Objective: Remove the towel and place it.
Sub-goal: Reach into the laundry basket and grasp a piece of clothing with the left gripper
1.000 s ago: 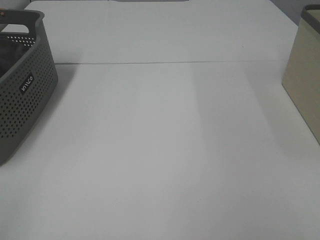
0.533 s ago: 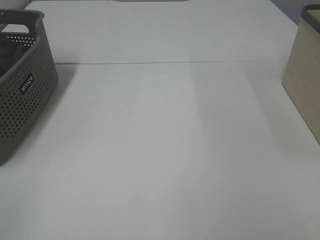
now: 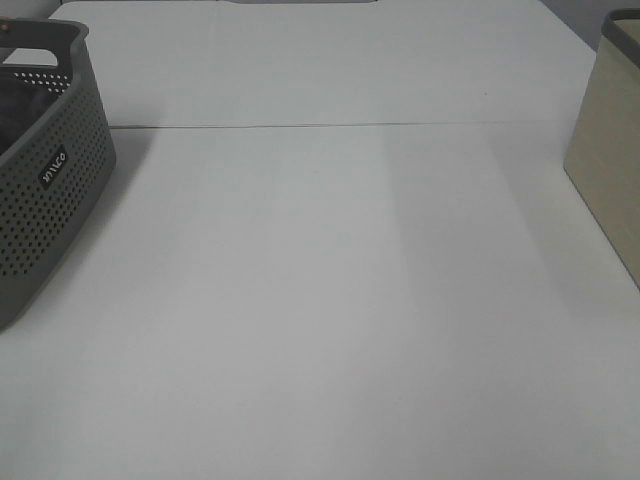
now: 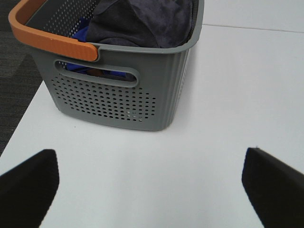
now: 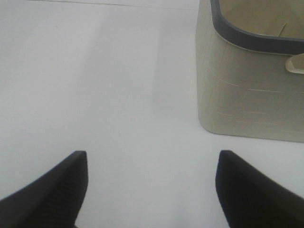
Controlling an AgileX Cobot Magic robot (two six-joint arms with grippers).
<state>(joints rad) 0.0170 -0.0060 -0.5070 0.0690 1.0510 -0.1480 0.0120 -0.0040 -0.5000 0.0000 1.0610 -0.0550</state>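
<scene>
Towel (image 4: 142,21): dark charcoal grey, soft fuzzy nap, crumpled into a rounded heap with a few deep folds. It sits inside the grey perforated basket (image 4: 118,95), piled up to the rim and bulging a bit above it at the near wall. Hems or edges can't be made out in this bunch. Blue cloth (image 4: 80,33) is in the same basket, beside the towel on the side of the orange handle (image 4: 52,40); more blue shows through the basket's grip slot.

The basket stands upright on the white surface (image 3: 330,300), at the left edge of the high view (image 3: 50,190), with a small black label on its wall. Its inside is too dark there to read the towel.

Left pincer (image 4: 149,159): released, fingers spread wide, nothing between them, hovering over bare surface just in front of the basket, not touching it or the towel.

Right pincer (image 5: 152,156): released too, fingers wide, empty, over bare surface near the beige bin (image 5: 247,95). The bin has a dark grey rim and stands at the right edge of the high view.
</scene>
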